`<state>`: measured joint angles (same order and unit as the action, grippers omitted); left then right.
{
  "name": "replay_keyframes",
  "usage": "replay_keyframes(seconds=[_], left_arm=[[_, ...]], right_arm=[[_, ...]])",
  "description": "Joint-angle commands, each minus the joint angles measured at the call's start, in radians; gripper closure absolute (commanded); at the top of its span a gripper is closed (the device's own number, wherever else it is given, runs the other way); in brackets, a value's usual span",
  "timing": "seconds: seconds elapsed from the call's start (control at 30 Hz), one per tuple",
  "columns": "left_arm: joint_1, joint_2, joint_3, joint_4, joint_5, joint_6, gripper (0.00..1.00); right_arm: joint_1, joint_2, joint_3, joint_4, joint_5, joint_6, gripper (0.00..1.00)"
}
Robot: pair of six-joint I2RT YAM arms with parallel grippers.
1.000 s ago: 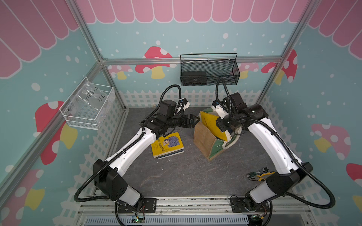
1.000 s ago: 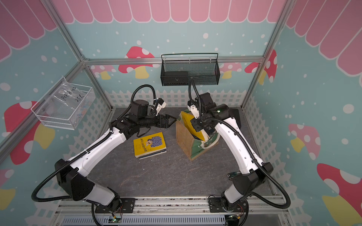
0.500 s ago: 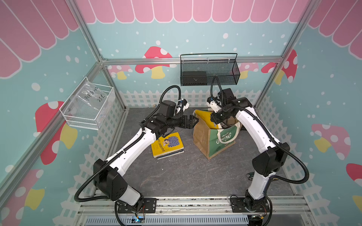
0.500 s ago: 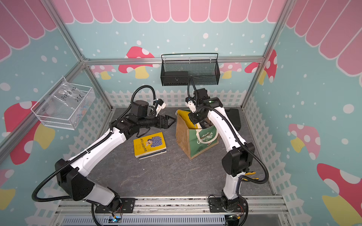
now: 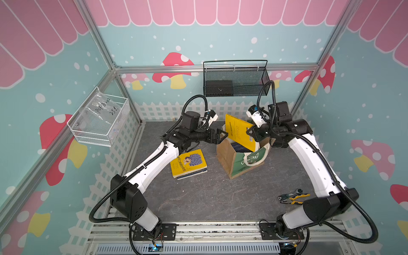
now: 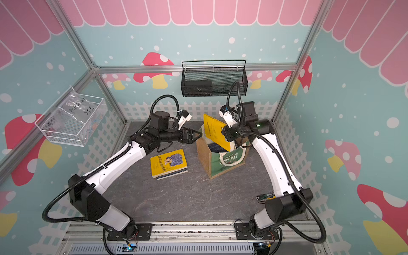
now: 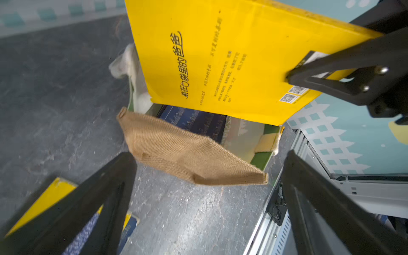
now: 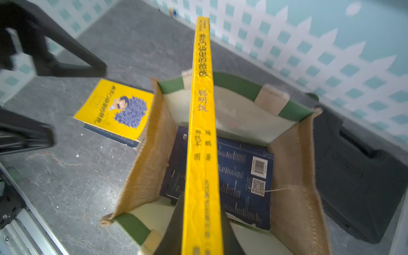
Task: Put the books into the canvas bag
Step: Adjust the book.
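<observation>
Right fingers (image 7: pixel 344 75) are clamped on the yellow book (image 5: pixel 238 130), which stands on edge and tilted, its lower edge at the open mouth of the canvas bag (image 5: pixel 231 163). Its long axis runs parallel to the jute side walls, with a navy book (image 8: pixel 242 170) flat on the bag floor straight below. Left fingers (image 7: pixel 99 198) are spread wide and empty just beside the bag, and the remaining books (image 5: pixel 188 162) are stacked on the counter (image 5: pixel 209 198) nearer the left arm. The drop looks to be straight down.
</observation>
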<state>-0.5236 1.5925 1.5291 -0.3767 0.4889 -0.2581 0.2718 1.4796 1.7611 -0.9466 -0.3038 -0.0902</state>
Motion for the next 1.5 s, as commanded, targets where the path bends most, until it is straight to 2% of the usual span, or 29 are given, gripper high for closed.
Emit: replay_keyframes(seconds=[0.0,0.17,0.3,0.47,0.57,0.6,0.67,0.7,0.73,0.77,0.87,0.9,0.97,1.03,1.17,1.27,1.37,1.47], left_arm=[[0.019,0.003,0.084,0.076,0.109,0.108,0.01],[0.097,-0.022,0.111,0.108,0.227,0.132,0.01],[0.163,-0.071,0.107,0.109,0.372,0.169,0.01],[0.172,-0.088,0.178,-0.117,0.585,0.308,0.02],[0.168,-0.119,0.160,-0.163,0.670,0.329,0.05],[0.165,-0.130,0.149,-0.172,0.672,0.336,0.13],[0.162,-0.148,0.134,-0.173,0.653,0.332,0.44],[0.163,-0.153,0.131,-0.174,0.637,0.326,0.63],[0.163,-0.157,0.131,-0.175,0.618,0.322,0.93],[0.163,-0.165,0.128,-0.173,0.574,0.309,1.00],[0.164,-0.199,0.066,-0.036,0.466,0.210,1.00],[0.170,-0.219,0.023,0.069,0.409,0.136,1.00],[0.191,-0.243,-0.064,0.304,0.401,-0.051,1.00],[0.210,-0.253,-0.140,0.540,0.413,-0.229,1.00],[0.240,-0.269,-0.262,0.901,0.411,-0.478,1.00],[0.270,-0.261,-0.336,1.169,0.410,-0.664,1.00],[0.283,-0.249,-0.370,1.280,0.402,-0.748,1.00],[0.280,-0.245,-0.393,1.306,0.398,-0.761,1.00]], right_arm=[[-0.022,-0.063,0.030,0.101,-0.172,-0.058,1.00],[-0.048,-0.106,0.018,0.101,-0.453,-0.111,1.00],[-0.052,-0.106,-0.001,0.089,-0.575,-0.144,1.00],[-0.052,-0.098,-0.009,0.100,-0.731,-0.169,1.00],[-0.052,-0.080,-0.006,0.114,-0.770,-0.166,1.00],[-0.052,-0.069,0.000,0.114,-0.797,-0.165,1.00],[-0.052,-0.050,0.008,0.117,-0.821,-0.162,1.00],[-0.052,-0.046,0.007,0.123,-0.820,-0.157,0.99],[-0.052,-0.048,0.000,0.137,-0.817,-0.144,0.96],[-0.052,-0.052,-0.012,0.157,-0.816,-0.135,0.88],[-0.052,-0.095,-0.085,0.257,-0.812,-0.079,0.59],[-0.052,-0.115,-0.124,0.309,-0.806,-0.049,0.48],[-0.052,-0.160,-0.214,0.422,-0.798,0.011,0.35],[-0.052,-0.205,-0.318,0.562,-0.795,0.086,0.28],[-0.052,-0.237,-0.470,0.764,-0.818,0.192,0.25],[-0.052,-0.236,-0.522,0.870,-0.835,0.251,0.25],[-0.052,-0.239,-0.550,0.970,-0.863,0.319,0.28],[-0.052,-0.242,-0.566,1.042,-0.847,0.380,0.42]])
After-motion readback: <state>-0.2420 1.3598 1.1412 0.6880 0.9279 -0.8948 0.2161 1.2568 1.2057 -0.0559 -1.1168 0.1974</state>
